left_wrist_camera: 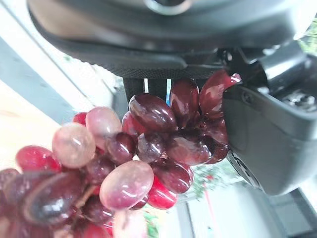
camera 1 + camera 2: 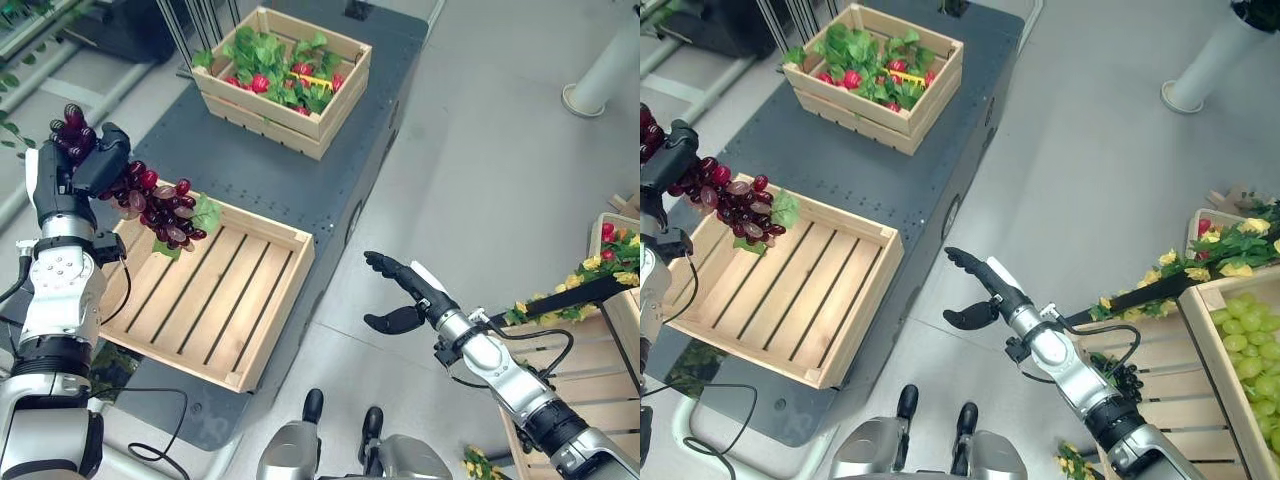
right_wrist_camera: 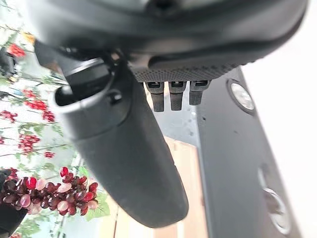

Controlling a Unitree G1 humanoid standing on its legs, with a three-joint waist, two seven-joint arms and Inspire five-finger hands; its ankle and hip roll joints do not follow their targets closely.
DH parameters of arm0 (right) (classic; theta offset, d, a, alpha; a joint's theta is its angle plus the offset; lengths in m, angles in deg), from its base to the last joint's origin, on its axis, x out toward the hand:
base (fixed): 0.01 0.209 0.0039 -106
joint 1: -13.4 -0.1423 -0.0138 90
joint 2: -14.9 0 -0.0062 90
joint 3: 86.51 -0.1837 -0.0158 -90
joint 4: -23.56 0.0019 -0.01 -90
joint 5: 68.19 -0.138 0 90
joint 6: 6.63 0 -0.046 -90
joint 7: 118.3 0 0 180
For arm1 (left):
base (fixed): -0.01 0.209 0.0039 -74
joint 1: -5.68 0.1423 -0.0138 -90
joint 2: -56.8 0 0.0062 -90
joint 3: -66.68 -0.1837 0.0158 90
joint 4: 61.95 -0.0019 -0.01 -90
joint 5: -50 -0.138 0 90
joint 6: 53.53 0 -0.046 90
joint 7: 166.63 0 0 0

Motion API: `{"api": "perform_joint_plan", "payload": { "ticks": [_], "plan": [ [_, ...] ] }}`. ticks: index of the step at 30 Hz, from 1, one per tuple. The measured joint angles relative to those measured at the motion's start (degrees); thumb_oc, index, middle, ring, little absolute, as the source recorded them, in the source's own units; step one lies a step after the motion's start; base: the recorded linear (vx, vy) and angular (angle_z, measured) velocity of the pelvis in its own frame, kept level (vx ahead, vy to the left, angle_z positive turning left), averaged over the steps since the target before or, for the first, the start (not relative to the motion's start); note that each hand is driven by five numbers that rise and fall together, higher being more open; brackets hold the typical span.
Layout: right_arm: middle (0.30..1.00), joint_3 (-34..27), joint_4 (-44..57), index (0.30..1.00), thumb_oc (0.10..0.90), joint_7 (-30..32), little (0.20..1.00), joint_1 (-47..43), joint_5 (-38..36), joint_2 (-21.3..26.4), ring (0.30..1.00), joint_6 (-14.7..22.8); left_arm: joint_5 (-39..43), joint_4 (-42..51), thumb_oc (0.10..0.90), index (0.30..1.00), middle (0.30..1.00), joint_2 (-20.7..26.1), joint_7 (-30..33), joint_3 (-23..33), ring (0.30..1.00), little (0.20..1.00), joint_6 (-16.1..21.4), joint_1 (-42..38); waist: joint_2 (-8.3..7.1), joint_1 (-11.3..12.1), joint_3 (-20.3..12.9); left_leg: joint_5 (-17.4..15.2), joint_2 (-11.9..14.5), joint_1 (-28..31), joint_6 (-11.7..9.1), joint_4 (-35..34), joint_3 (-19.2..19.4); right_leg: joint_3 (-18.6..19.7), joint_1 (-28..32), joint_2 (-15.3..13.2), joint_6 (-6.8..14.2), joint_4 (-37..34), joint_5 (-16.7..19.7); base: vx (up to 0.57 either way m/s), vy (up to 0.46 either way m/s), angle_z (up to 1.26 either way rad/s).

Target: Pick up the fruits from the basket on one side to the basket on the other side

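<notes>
Head stereo pair looking down, sharing the empty crate (image 2: pixel 215 295), wrist cameras close along each hand

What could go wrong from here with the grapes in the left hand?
The left hand grips the red grapes at one end, so most of the bunch dangles free and could slip or shed berries. The bunch hangs over the far left corner of the empty crate, so a release now might catch the rim or land outside. The right hand is open, away from it.
</notes>
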Motion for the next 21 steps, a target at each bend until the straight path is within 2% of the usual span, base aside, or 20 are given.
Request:
{"api": "perform_joint_plan", "payload": {
  "ticks": [4,8,13,19,21],
  "plan": [
    [0.9,-0.1,0.0,0.9,0.8,0.0,0.9,-0.9,-2.6,-0.7,0.9,0.0,0.4,5.0,0.4,0.3,0.3,0.2,-1.9,-1.4,0.3,0.3,-0.3,-0.1,0.15,0.1,-1.8,0.9,-0.2,1.2,0.2,-2.3,-0.2,0.2,1.6,-0.1,0.3,-3.0,1.3,-0.02,-0.049,0.02],
    [0.9,-0.2,0.1,0.9,0.8,0.0,0.9,-3.6,-6.7,-2.7,0.9,-0.2,1.5,10.0,0.4,0.3,0.3,0.4,-3.0,-5.0,0.3,0.3,-1.2,-0.7,0.6,0.0,-2.2,2.3,-0.2,2.7,0.4,-4.7,-0.5,0.6,1.9,-0.1,0.5,-3.1,1.4,-0.06,-0.053,0.01],
    [0.9,-0.2,0.5,0.9,0.8,0.0,0.9,-7.5,-10.9,-4.4,0.9,-0.8,2.2,11.6,0.4,0.3,0.3,0.4,-4.0,-9.3,0.3,0.3,-2.4,-4.3,0.81,-0.2,-2.4,2.7,-0.5,2.5,0.6,-4.8,-0.9,1.6,1.6,-0.4,0.9,-3.1,1.8,-0.06,-0.04,-0.03],
    [0.9,-1.7,5.4,0.9,0.8,-0.1,0.9,-8.6,-16.5,-4.5,0.9,-2.8,2.2,18.8,0.4,0.3,0.3,-0.5,-4.0,-10.6,0.3,0.3,-3.4,-5.2,0.83,-0.3,-2.7,2.7,-0.6,2.3,0.6,-4.7,-1.3,2.2,1.0,-0.5,1.1,-3.1,2.1,-0.03,-0.037,-0.06],
    [0.9,-2.4,5.4,0.9,0.8,-0.3,0.9,-10.8,-19.1,-5.3,0.9,-4.2,2.2,19.2,0.4,0.3,0.3,-2.4,-4.5,-12.1,0.3,0.3,-3.4,-7.2,1.02,-0.4,-2.9,2.7,-0.7,2.4,0.6,-4.8,-1.3,2.9,0.9,-0.6,1.2,-3.1,2.2,-0.03,-0.015,-0.11]
  ]
}}
